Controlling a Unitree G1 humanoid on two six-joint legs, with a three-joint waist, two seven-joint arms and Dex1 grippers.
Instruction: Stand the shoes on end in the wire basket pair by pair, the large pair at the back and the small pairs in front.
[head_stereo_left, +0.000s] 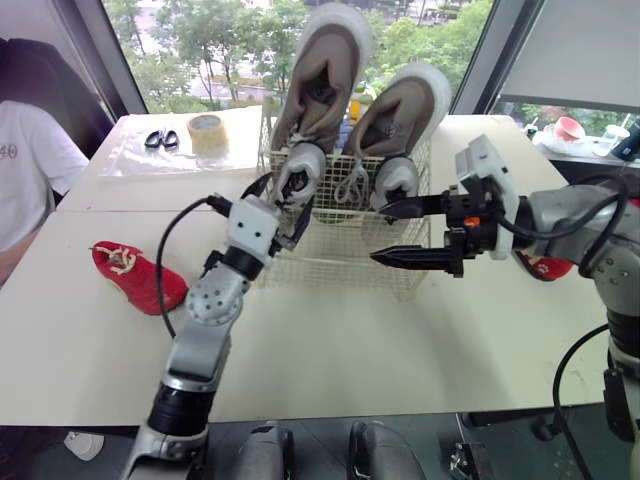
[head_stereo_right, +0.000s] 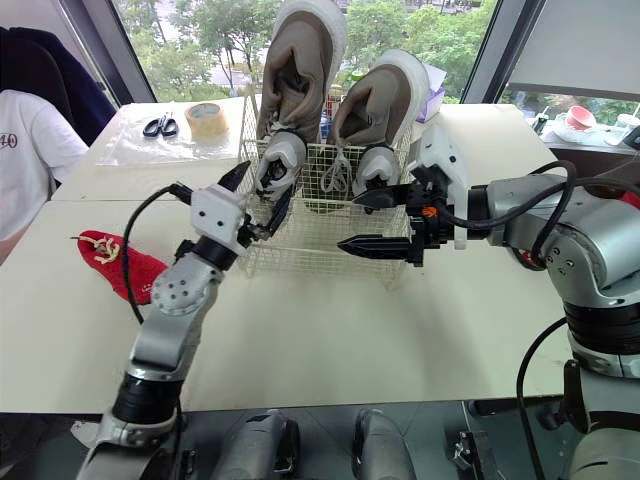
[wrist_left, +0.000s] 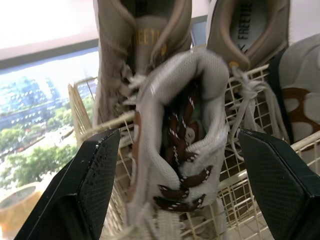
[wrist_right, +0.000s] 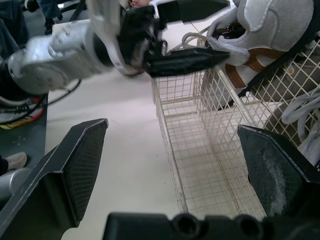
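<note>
Basket (head_stereo_left: 350, 262) sits mid-table, with the large pair (head_stereo_left: 322, 75) on end against its 12 o'clock wall, so the tall shoes lean on the back wire and leave the front free. Two small white shoes (head_stereo_left: 397, 180) stand just in front of them.

Your left gripper (wrist_left: 178, 150) brackets the white shoe at the basket's 10 o'clock, jaws wide, having just let it go, and is moving off. Your right gripper (head_stereo_left: 382, 232) hovers at the 4 o'clock side, jaws wide and empty, over bare front mesh.

One red shoe (head_stereo_left: 138, 275) lies on the table at 8 o'clock from the basket. A second red shoe (head_stereo_left: 548, 268) peeks from behind your right arm at 3 o'clock. I judge that pair goes in front next.

The head views place the red shoes for you. The left wrist view adds that both fingers (wrist_left: 95, 175) stand clear of the white shoe. The right wrist view shows the basket's front floor bare.
</note>
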